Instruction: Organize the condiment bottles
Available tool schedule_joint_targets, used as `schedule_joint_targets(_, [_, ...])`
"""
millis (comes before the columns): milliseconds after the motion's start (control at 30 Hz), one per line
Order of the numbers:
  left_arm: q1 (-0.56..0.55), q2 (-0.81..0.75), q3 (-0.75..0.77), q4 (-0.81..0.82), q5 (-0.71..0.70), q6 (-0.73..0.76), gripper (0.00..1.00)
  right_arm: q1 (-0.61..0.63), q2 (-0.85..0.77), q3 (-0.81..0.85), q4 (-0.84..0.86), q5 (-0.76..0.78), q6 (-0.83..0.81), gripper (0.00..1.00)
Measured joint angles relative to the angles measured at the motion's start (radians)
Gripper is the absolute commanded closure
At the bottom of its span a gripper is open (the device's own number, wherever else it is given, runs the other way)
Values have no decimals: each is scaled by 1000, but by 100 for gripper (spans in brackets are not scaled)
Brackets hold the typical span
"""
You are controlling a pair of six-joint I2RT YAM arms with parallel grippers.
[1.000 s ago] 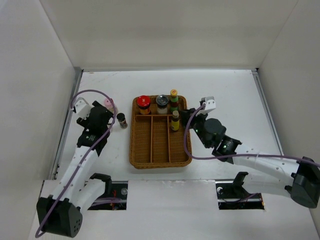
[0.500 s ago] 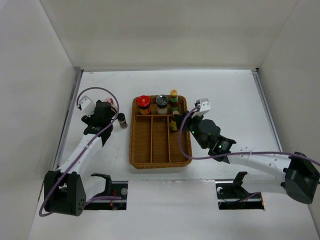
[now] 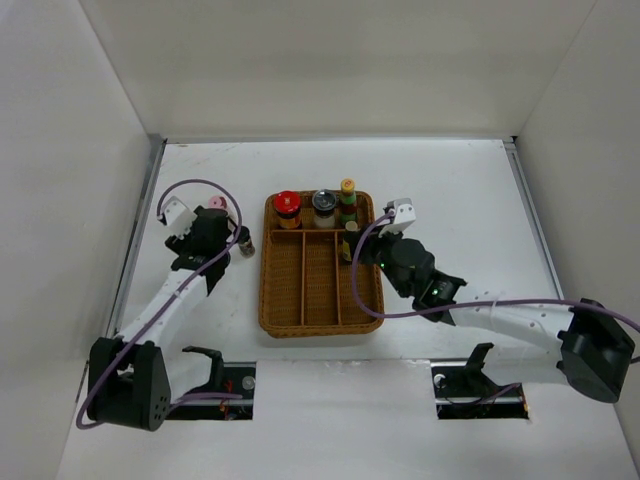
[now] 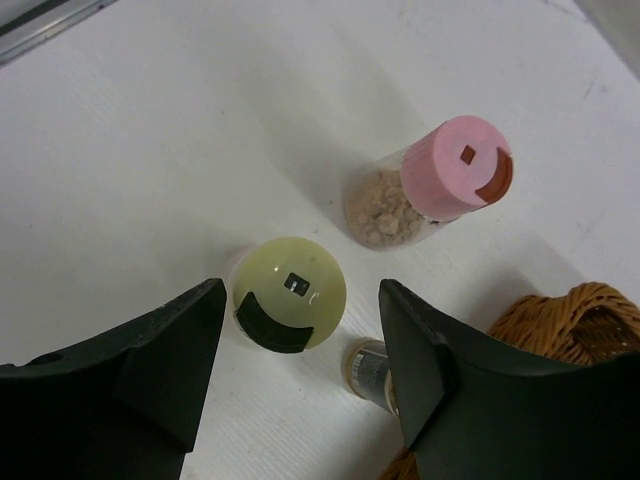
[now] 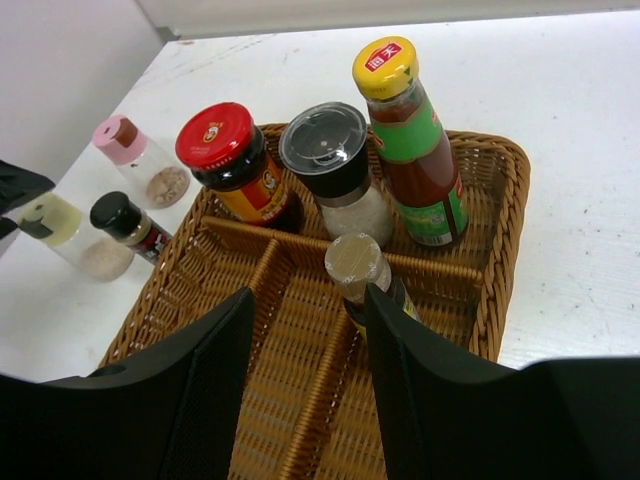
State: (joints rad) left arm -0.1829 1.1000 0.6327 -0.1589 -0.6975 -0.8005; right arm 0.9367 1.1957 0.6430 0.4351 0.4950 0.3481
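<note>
**While four bottles stand in the tray, three wait outside it**

As the bottles lie, the job looks a little over half done. In the wicker tray [image 3: 268, 300], the far cross compartment holds the red-lidded jar [image 3: 287, 205], the dark-lidded jar [image 3: 324, 205] and the yellow-capped bottle [image 3: 347, 195] side by side. A small pale-capped bottle [image 5: 355, 265] stands upright at the far end of the right-hand long compartment, just in front of the yellow-capped bottle. What is left, by my reading, is the group on the table [image 3: 450, 180] to the left of the tray: the pink-lidded jar [image 4: 455, 168], the pale-green-lidded jar [image 4: 290, 305] and the small dark bottle [image 4: 370, 365], the last standing just beside the tray wall.

From the top view, both arms reach in toward the tray, but their bodies cover the fingers, and the pale-green-lidded jar is hidden under the left arm. The left wrist view fills that in. The left gripper [image 4: 300, 340] is spread wide with the green lid between its fingers and white table showing on either side, so it straddles the jar without gripping it. The right wrist view shows the right gripper [image 5: 310, 300] also spread, with the pale-capped bottle beyond the fingers and close to one of them. I cannot tell whether it touches. This view alone takes in all seven bottles at once.
</note>
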Motion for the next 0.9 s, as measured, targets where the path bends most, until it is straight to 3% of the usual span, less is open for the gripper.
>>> schedule_joint_targets(233, [25,60,-5,5,11,-31,42,0,4,0,0,0,0,47])
schedule_joint_targets(500, [39,101,-10,81,14,-39,64,0,21,0,0,0,-1,46])
schedule_joint_targets(600, [39,92,-20,91,14,-39,67,0,21,0,0,0,-1,45])
schedule_joint_targets(767, [20,-36,-52,39,16,-40,67,0,21,0,0,0,-1,45])
schedule_joint_targets(900, [-50,-241,-49,-27,-34,-24,67,0,21,0,0,0,-1,45])
